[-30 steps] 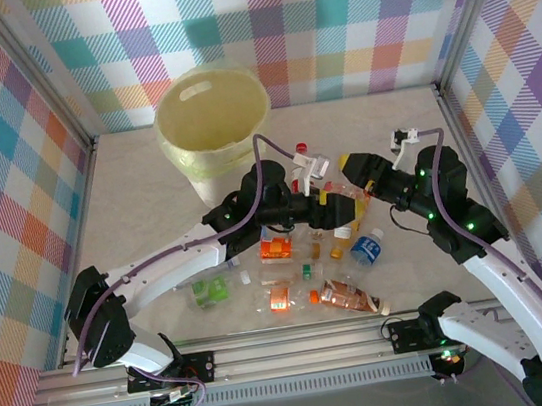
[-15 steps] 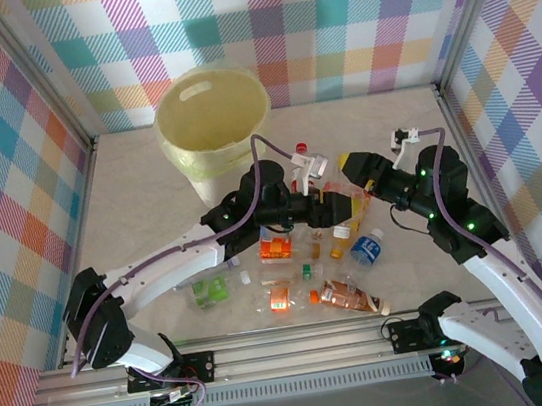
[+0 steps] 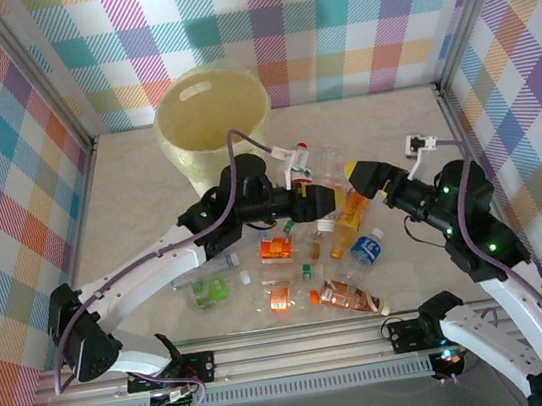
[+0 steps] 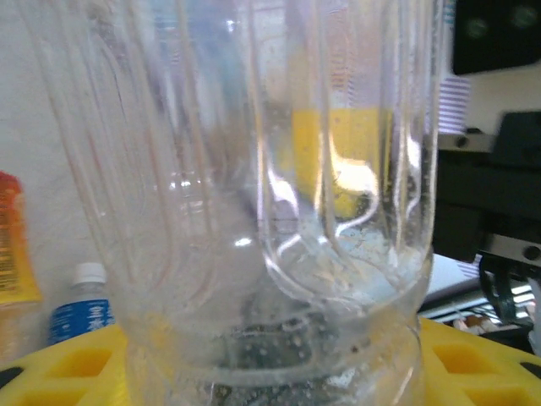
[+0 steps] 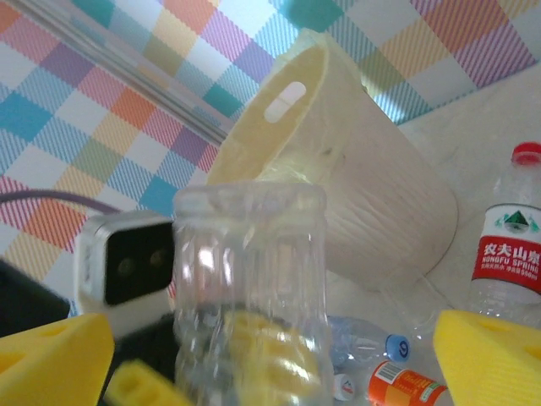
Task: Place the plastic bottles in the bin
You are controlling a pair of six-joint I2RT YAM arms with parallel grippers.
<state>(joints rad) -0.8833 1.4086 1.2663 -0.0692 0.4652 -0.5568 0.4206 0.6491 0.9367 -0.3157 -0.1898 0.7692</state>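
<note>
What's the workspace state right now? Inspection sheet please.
Surface: pale table, nothing spilled that I can see.
Job's things: bin upright at the far left; loose bottles scattered ahead of the arm bases; one clear bottle held between the grippers.
Clutter: nothing seen.
Grippers: left gripper shut on the clear bottle; right gripper open around it.
Cables: purple cable arches over the left arm near the bin.
Surroundings: plaid walls; metal frame rail at the near edge.
</note>
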